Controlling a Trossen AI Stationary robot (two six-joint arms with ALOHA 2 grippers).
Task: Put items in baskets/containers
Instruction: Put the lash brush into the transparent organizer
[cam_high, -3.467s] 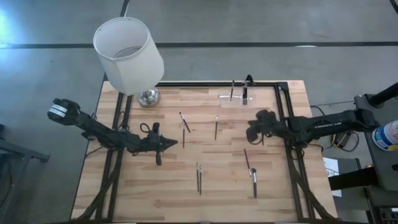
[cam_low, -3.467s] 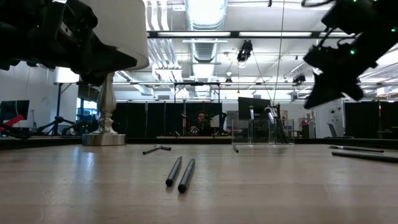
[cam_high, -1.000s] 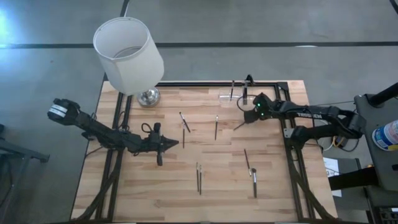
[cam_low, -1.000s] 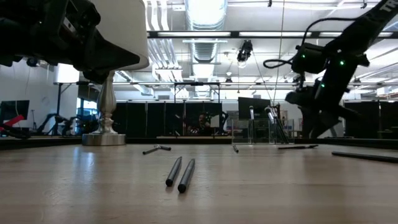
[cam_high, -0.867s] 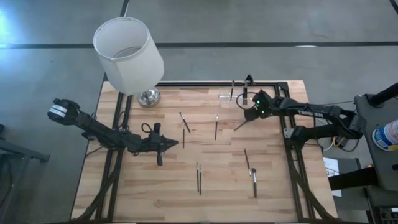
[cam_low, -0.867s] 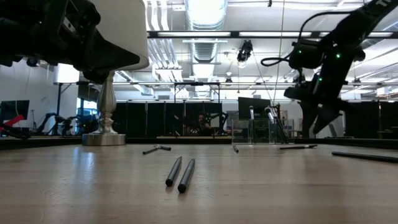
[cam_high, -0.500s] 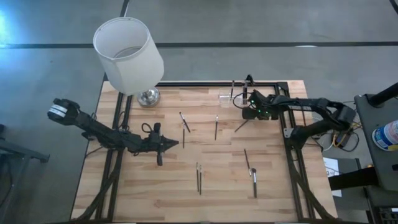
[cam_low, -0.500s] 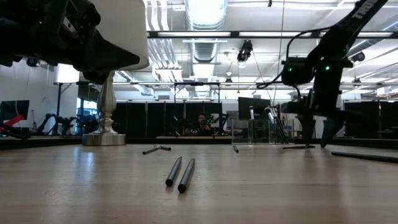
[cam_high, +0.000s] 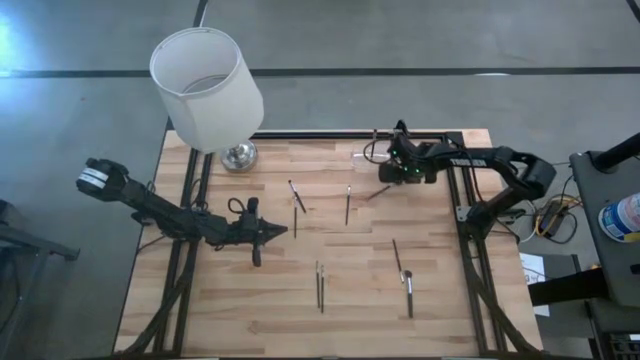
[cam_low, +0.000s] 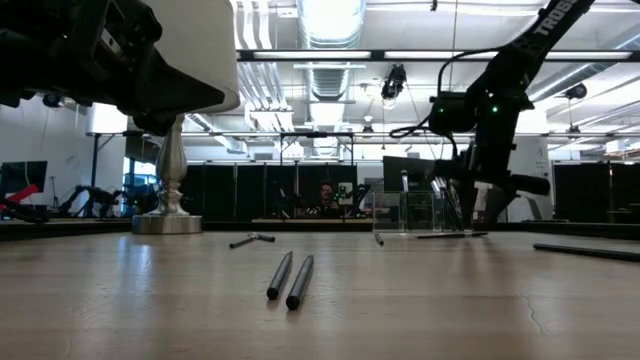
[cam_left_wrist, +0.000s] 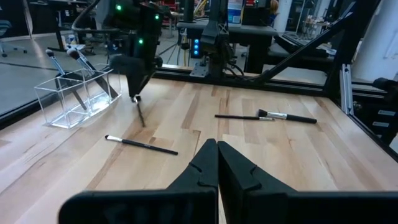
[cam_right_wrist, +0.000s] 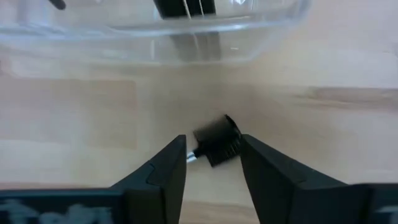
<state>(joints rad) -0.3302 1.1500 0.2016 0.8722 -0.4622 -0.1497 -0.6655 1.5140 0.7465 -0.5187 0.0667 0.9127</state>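
Only two brushes stand in the clear box (cam_high: 378, 157), the right gripper (cam_high: 397, 176) just beside the box is part open over one more brush (cam_high: 378, 191) lying loose on the table, the rest lie farther from it on the table (cam_high: 250, 300), and the left gripper (cam_high: 277, 230) waits shut and empty.

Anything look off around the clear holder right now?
Nothing damaged or spilled. The right pincer is open around the head of a brush that lies on the table beside the clear holder. The holder stands upright with two brushes inside.
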